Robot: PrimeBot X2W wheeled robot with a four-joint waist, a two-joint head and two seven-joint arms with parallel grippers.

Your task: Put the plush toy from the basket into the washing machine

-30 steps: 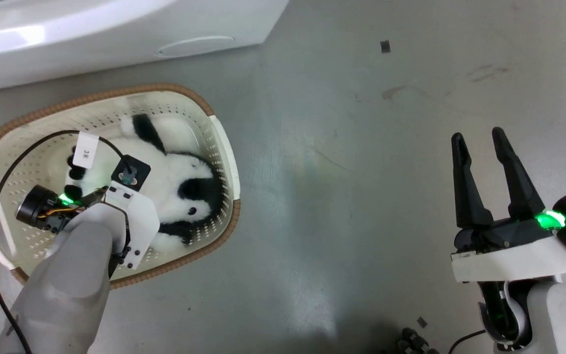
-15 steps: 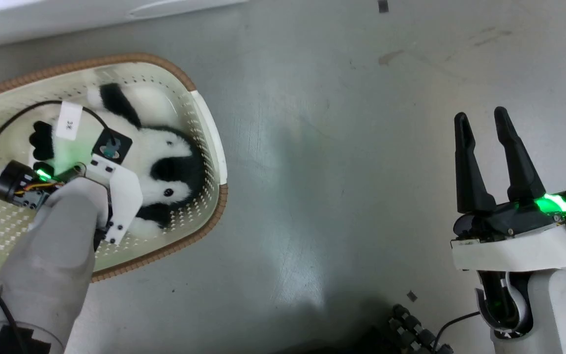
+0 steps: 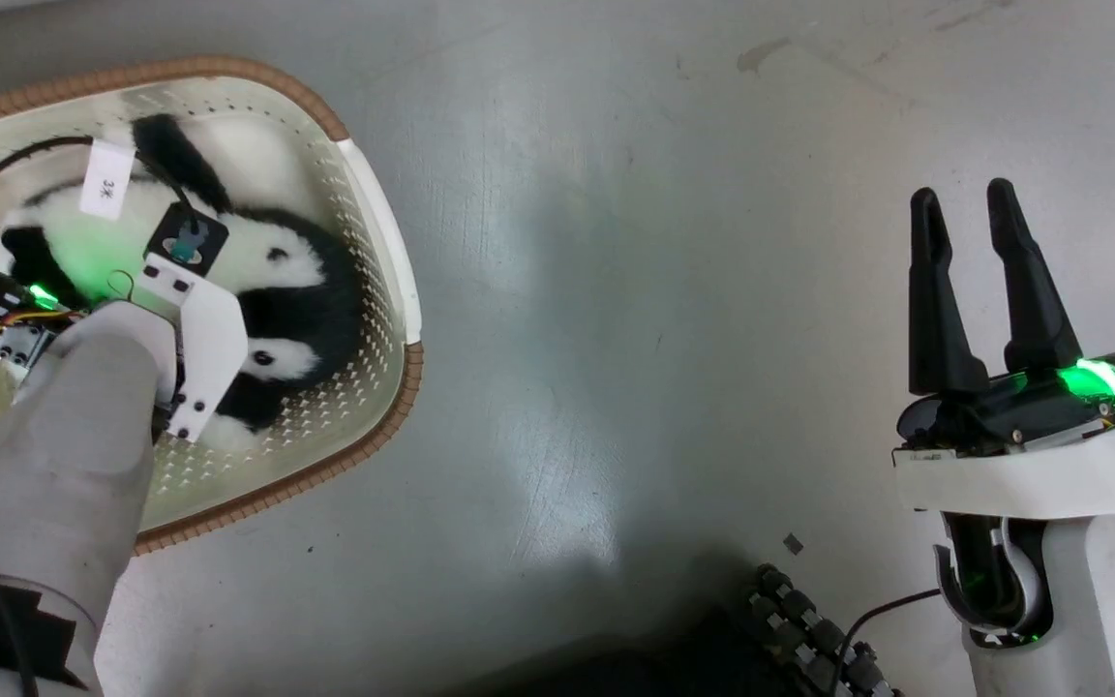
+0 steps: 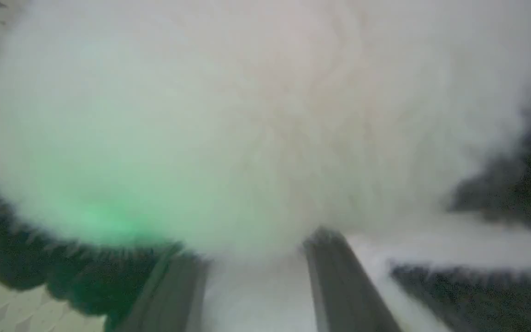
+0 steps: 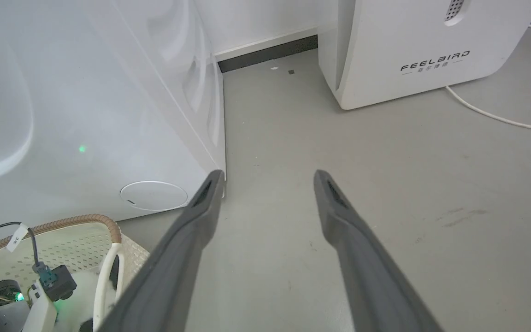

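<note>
Plush toy (image 3: 286,276) lying in the basket (image 3: 376,242), upper left of the head view, under the left claw (image 4: 247,240).

The toy's middle is hidden by the left wrist and a tagged cable (image 3: 105,184). The washing machine (image 5: 85,115) stands just behind the basket, and a FEELBIRD appliance (image 5: 408,46) further off. The long axis runs upper left to lower right, head lower right. The left claw is closing, tips in white fur. The right claw (image 3: 962,191) is released over the floor (image 3: 616,339). Compared with before, the camera has moved.
</note>
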